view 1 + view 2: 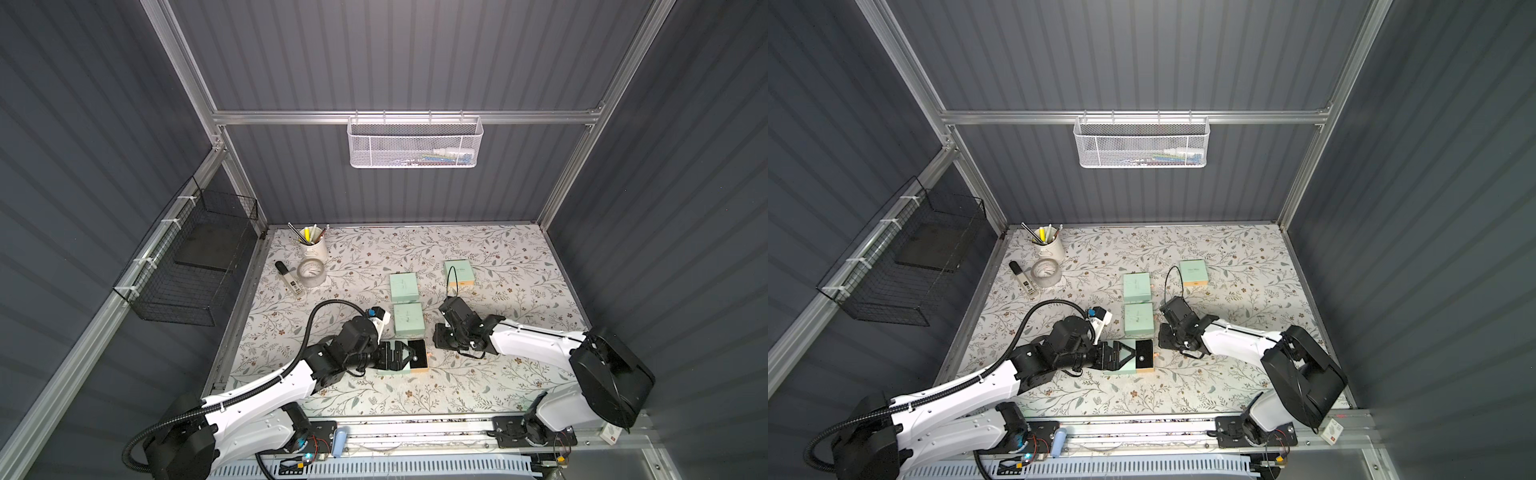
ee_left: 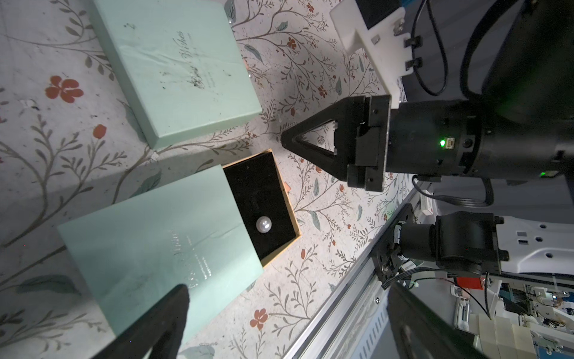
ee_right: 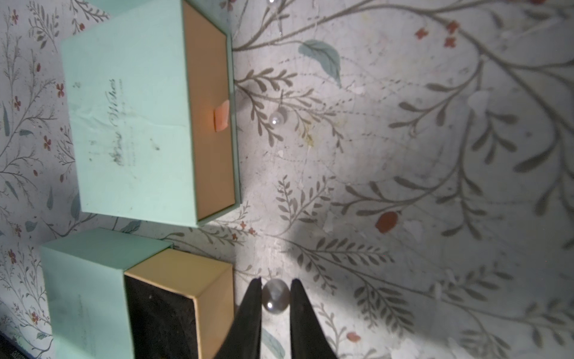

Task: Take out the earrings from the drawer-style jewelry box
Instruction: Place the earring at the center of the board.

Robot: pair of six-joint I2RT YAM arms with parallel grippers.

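The drawer (image 2: pixel 251 180) is already slid out of the mint sleeve (image 2: pixel 149 248) toward 3 o'clock in both top views, so the foam's exposed. One of the earrings (image 2: pixel 263 224) sits on it. The other stud (image 3: pixel 275 299) is pinched in the nearly closed right gripper (image 3: pixel 275 284) just off the drawer's 3 o'clock end, presumably to be set down outside. The left gripper (image 1: pixel 401 354) is splayed fully wide over the sleeve with nothing held, probably to pin it.

Materials and finish check
earrings (image 2: pixel 264 224) glossy, pearl-like; box (image 2: pixel 149 248) matt mint card; drawer (image 3: pixel 212 279) tan card, lining black and velvety; table (image 3: pixel 403 149) printed floral sheet, matt, scuffed.
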